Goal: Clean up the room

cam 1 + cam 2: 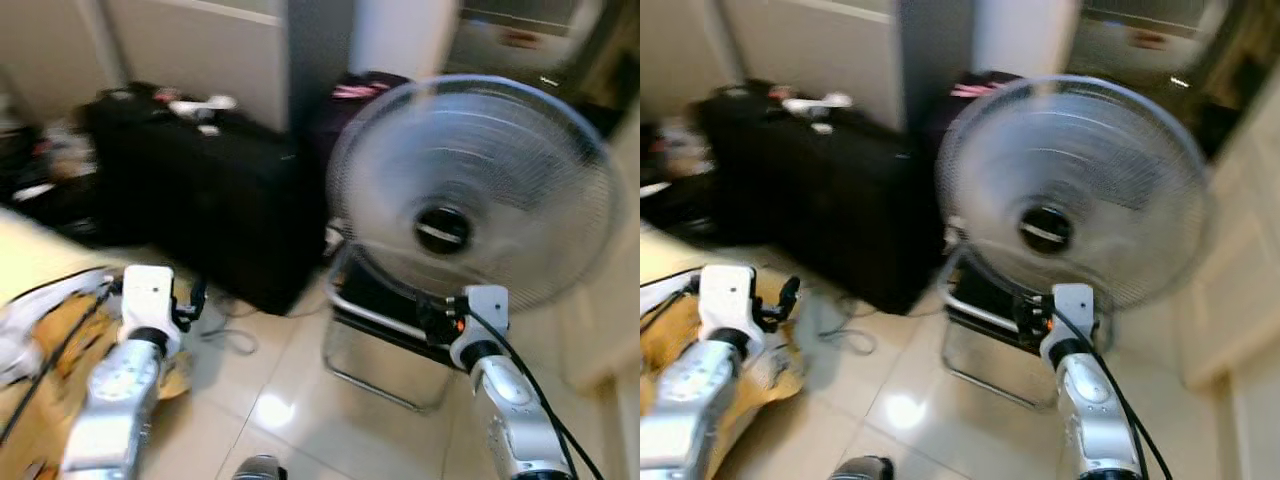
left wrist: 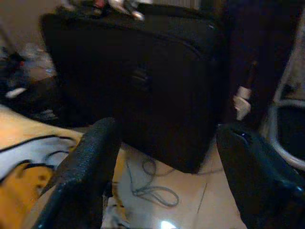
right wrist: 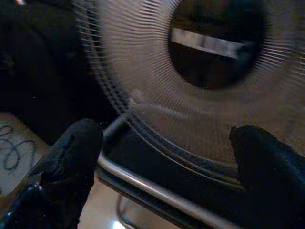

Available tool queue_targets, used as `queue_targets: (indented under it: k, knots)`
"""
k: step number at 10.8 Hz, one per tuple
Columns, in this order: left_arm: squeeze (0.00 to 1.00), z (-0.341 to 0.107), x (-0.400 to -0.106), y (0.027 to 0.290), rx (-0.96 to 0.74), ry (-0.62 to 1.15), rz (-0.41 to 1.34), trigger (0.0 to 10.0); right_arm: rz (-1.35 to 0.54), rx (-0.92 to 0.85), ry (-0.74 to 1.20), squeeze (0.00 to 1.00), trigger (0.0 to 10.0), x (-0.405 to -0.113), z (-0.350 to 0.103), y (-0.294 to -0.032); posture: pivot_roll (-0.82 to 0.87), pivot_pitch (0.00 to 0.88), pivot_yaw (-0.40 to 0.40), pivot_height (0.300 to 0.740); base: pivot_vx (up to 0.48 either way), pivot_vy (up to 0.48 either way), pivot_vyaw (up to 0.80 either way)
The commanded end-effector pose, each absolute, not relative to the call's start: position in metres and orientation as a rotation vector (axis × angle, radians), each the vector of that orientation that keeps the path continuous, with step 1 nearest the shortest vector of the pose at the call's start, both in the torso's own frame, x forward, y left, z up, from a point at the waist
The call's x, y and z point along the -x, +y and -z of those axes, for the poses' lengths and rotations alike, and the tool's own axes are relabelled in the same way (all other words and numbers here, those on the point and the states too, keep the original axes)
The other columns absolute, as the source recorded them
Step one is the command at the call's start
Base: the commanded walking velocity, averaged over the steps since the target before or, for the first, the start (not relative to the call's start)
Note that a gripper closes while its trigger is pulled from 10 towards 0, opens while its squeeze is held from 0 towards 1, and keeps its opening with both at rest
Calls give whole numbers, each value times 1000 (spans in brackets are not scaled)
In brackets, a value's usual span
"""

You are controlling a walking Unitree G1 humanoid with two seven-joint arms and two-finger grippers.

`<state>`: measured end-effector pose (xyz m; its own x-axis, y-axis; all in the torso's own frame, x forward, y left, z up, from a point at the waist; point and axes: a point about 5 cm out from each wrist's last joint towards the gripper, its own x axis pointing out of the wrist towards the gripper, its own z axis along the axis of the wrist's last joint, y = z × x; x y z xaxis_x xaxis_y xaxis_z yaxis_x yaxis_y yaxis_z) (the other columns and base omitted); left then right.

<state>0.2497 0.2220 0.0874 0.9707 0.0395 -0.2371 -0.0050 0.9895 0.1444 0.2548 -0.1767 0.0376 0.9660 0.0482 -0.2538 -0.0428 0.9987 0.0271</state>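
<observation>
Scene: a blurred look down at a glossy tiled floor (image 1: 300, 400) in a cluttered room, both silver arms raised in front of the robot.
Fan: a large pale electric fan (image 1: 470, 190) with a round wire grille and a dark hub stands ahead and to the robot's right, facing the camera.
Frame: a metal tube frame (image 1: 375, 345) with a dark panel sits low on the floor right beneath the fan's grille.
Suitcase: a big black suitcase (image 1: 215, 200) stands upright to the left of the fan, against the wall, with small pale items on its top that are too blurred to name.
Cord: a thin grey cord (image 2: 150, 188) lies looped on the tiles at the foot of the suitcase.
Cloth: a yellow and white cloth (image 1: 50, 340) with dark lines lies low at the robot's left, under the left arm.
Left gripper: the left gripper (image 2: 167, 171) is held above the floor, its two black fingers (image 2: 88, 167) spread wide with nothing between them; the suitcase and the cord lie beyond the tips, apart from them.
Right gripper: the right gripper (image 3: 167, 167) points at the lower part of the fan, fingers (image 3: 69, 162) wide apart and empty; the grille and the tube frame sit between and beyond the fingertips, near, though contact cannot be made out.
</observation>
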Motion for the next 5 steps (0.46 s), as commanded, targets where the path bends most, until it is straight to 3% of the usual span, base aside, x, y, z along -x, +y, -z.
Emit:
queue_targets:
  k: [1,3,5]
  knots:
    - [0,-91,-254,222,-146,220,-12,10000,-24,-26,222,1000,10000,-262,-45,-177,52,0,-23,740,0,0,800]
    - [0,-94,-260,219,-154,229,2,10000,-1,-17,222,1000,10000,-267,-46,-173,64,0,-28,740,0,0,800]
    - [0,-95,-258,213,-168,233,43,10000,-3,-42,207,1000,10000,-273,-54,-167,67,0,-24,740,0,120,0]
